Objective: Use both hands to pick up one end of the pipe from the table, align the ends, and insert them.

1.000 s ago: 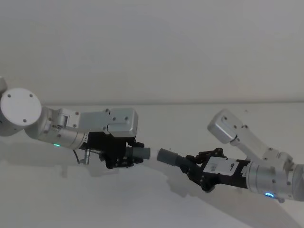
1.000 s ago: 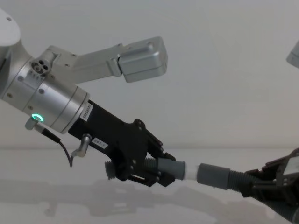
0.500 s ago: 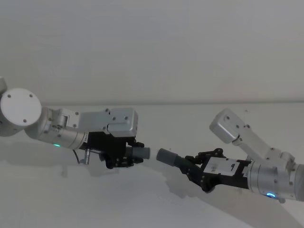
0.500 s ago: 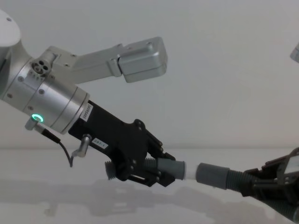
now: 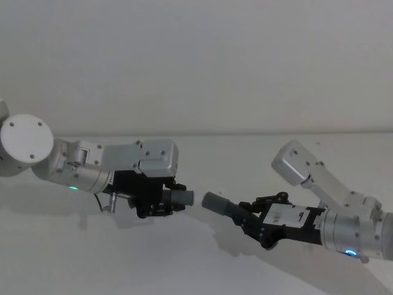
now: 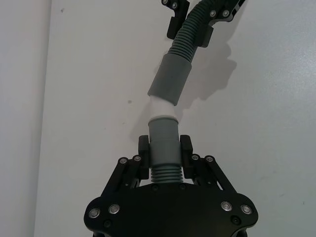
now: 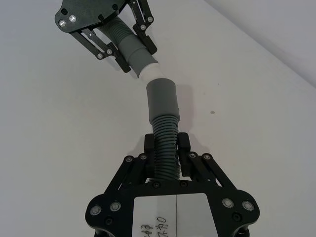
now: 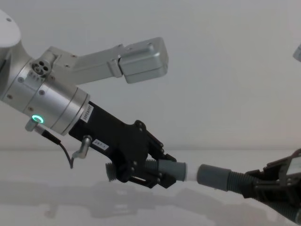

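Two grippers hold the two ends of the pipe above the white table (image 5: 202, 258), facing each other. On the left, the left gripper (image 8: 157, 172) reaches in from its silver wrist (image 8: 49, 101) with the green ring light (image 8: 35, 118), its fingers (image 6: 186, 146) closed around the cuff with the white tip (image 8: 181, 171). That tip points right, toward the plain socket cuff (image 8: 212, 176). In the left wrist view the tip looks to sit at the socket's mouth, slightly off line, though whether it has entered is hard to tell; the chest view shows no clear gap between them. On the right, the right gripper (image 5: 245, 212) is clamped on the ribbed pipe (image 7: 164, 143) behind the socket, low and near.
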